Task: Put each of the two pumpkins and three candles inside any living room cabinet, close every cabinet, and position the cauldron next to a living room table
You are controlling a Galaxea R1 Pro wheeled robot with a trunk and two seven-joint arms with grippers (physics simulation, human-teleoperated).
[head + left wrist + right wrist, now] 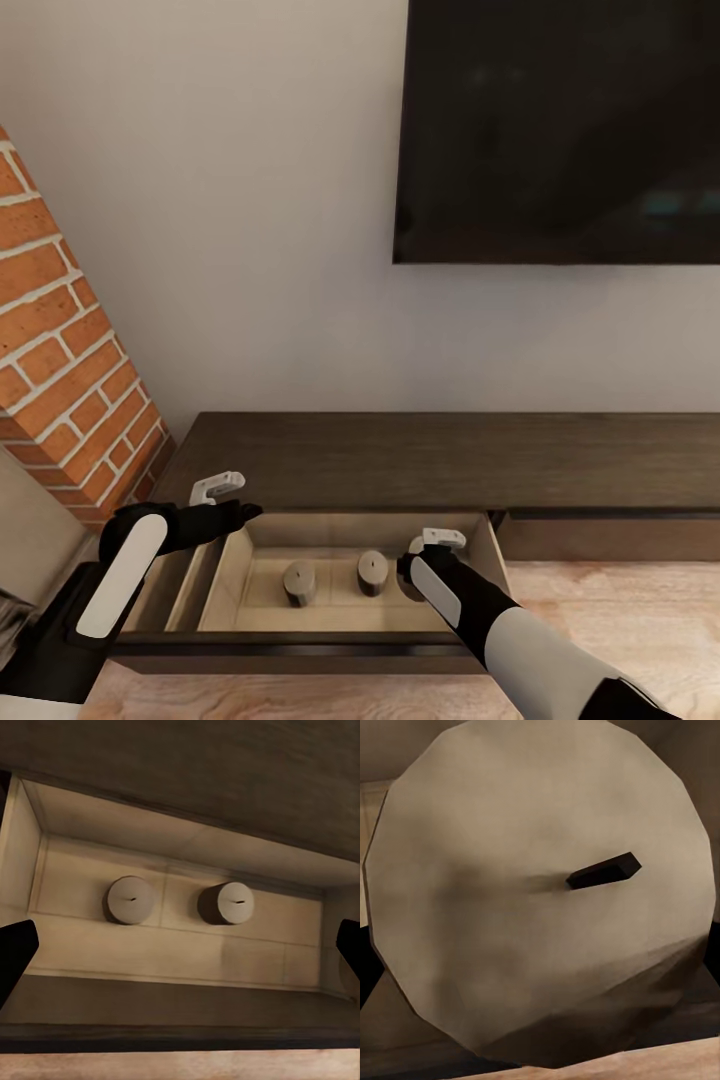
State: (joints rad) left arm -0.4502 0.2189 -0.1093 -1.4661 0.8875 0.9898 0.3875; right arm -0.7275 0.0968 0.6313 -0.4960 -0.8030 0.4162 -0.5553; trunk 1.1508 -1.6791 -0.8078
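Note:
The long dark brown cabinet stands against the wall with its left drawer pulled out. Two pale candles stand upright on the drawer's beige floor, and the left wrist view shows them from above. My right gripper is down inside the drawer's right end, open over a third candle whose top and dark wick show up close in the right wrist view. My left gripper hovers open over the drawer's back left corner, its dark fingers spread wide.
A big black TV hangs on the wall above the cabinet. A brick pillar rises at the left. The neighbouring drawer front on the right is closed. Pale wood floor lies in front.

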